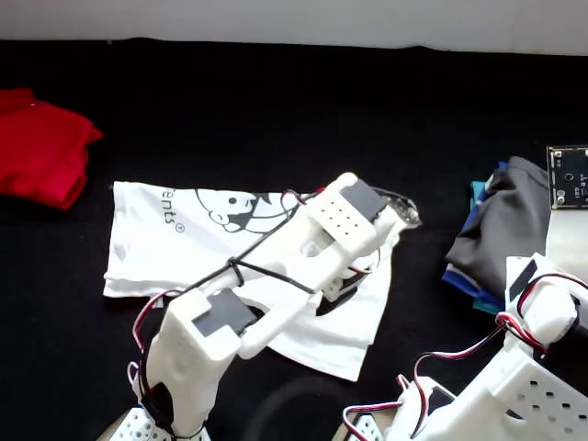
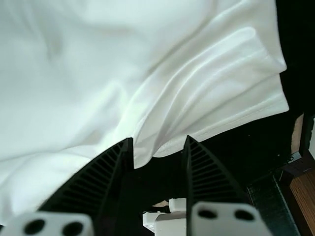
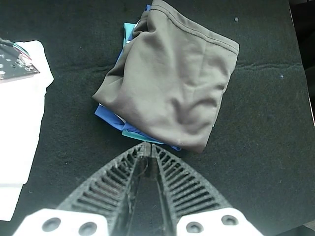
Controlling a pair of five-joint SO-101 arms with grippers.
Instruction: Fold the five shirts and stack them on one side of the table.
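A white printed shirt (image 1: 184, 239) lies partly folded in the middle of the black table. My left gripper (image 2: 158, 147) hangs open over its right-hand edge, and a fold of the white shirt (image 2: 147, 73) lies just past its fingertips. The left arm (image 1: 303, 257) stretches across the shirt. A stack of folded shirts (image 1: 505, 225), grey over blue and teal, sits on the right side. My right gripper (image 3: 148, 145) is shut and empty just short of that stack (image 3: 172, 83). A red shirt (image 1: 41, 147) lies crumpled at the far left.
A circuit board (image 1: 570, 176) stands at the right edge behind the stack. The right arm (image 1: 542, 312) is at the front right corner. Black cloth (image 1: 276, 101) spreads bare along the back of the table.
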